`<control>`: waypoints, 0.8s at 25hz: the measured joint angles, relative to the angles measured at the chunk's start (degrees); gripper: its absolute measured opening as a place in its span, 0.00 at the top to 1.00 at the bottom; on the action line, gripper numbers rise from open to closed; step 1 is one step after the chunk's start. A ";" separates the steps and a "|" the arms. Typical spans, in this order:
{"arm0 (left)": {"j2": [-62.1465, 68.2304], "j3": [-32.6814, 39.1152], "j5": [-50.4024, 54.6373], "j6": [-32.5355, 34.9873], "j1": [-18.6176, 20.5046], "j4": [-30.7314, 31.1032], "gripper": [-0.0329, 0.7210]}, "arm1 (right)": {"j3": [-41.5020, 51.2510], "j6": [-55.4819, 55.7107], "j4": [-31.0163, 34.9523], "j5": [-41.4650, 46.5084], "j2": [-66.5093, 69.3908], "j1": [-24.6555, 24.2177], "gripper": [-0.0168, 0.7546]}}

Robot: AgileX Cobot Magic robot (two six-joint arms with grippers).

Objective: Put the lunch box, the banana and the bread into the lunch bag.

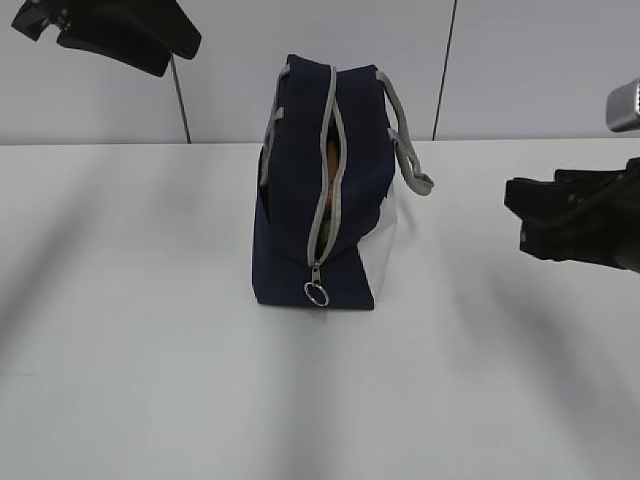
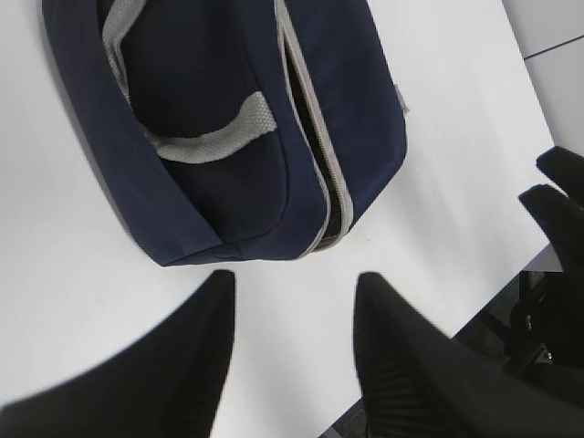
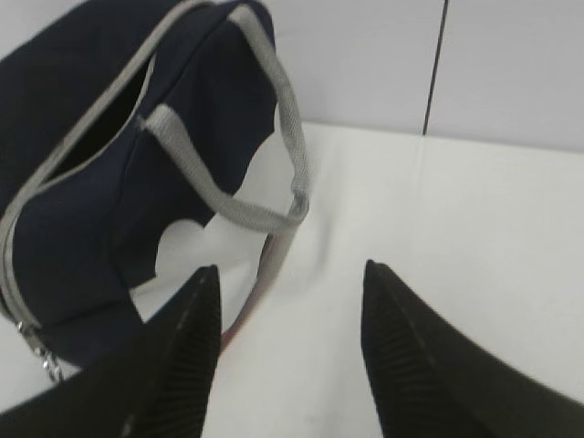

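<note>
The navy lunch bag (image 1: 290,200) stands on its end in the middle of the white table, its grey zipper part open, with the ring pull (image 1: 316,293) at the near bottom. Through the slit show a brown patch (image 1: 331,150) and a pale green patch (image 1: 325,228); I cannot tell which items they are. The lunch box, banana and bread are otherwise hidden. My left gripper (image 1: 110,35) hangs high at the back left, open and empty (image 2: 292,278), looking down on the bag (image 2: 210,82). My right gripper (image 1: 520,215) hovers to the right of the bag (image 3: 82,182), open and empty (image 3: 292,269).
Grey handles (image 1: 405,140) droop off the bag's right side, towards the right gripper. A white wall with dark seams stands behind the table (image 1: 150,380). The left wrist view shows the table's edge (image 2: 511,274) near the right arm.
</note>
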 joint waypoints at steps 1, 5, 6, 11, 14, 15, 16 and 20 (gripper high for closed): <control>0.00 0.00 0.00 0.00 0.00 0.00 0.53 | 0.96 0.24 0.00 -3.35 0.00 0.00 0.50; 0.00 0.00 0.00 0.00 0.00 0.18 0.54 | 3.57 0.27 0.21 -11.71 0.00 0.00 0.50; 0.00 0.00 0.00 0.00 0.00 0.34 0.54 | 3.84 0.45 -0.04 -12.27 0.24 0.00 0.50; 0.00 0.00 0.00 0.00 -0.05 0.45 0.54 | 3.94 4.16 -5.22 -14.02 3.16 0.00 0.50; 0.00 0.00 0.00 0.00 -0.05 0.45 0.55 | 3.94 4.77 -6.88 -18.85 4.54 0.00 0.50; 0.00 0.06 0.00 0.00 -0.05 0.45 0.55 | 3.94 4.91 -7.00 -20.62 5.05 0.00 0.50; 0.00 0.27 0.00 0.00 -0.05 0.34 0.55 | 3.94 4.93 -7.13 -21.87 5.53 0.00 0.50; 0.00 2.28 -0.06 0.00 -0.05 0.04 0.55 | 3.94 7.50 -9.10 -22.46 9.14 0.00 0.50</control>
